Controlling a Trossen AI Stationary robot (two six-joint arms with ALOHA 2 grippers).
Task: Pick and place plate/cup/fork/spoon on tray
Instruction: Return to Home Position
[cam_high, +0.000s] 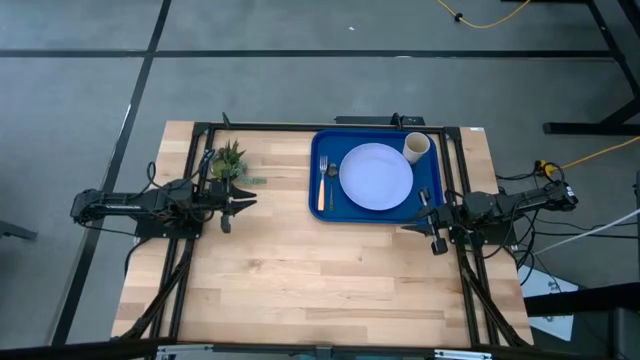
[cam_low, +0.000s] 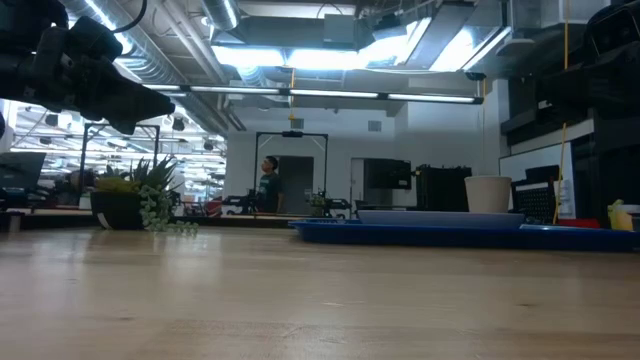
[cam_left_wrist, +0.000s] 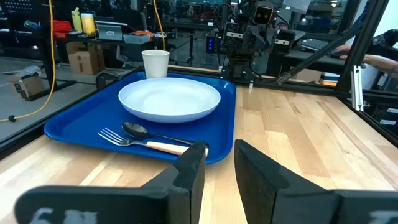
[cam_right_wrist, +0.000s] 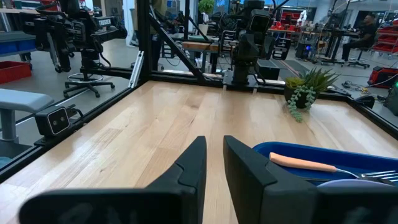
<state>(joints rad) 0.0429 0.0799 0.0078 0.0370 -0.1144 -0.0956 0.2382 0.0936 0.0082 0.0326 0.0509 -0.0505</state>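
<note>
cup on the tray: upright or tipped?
Upright. The cup stands on its base in a corner of the tray, open mouth up, next to the plate.

Bright, even overhead light fell on the pale wooden table in the high view, with only faint, short shadows beside the arms. In the low view, ceiling strip lights blazed white and washed out, leaving one arm a near-black silhouette, while the tabletop carried a soft sheen. In the left wrist view, the plate and the tray showed pale reflections of lamps. Straight frame bars bowed slightly toward that view's edge.
</note>
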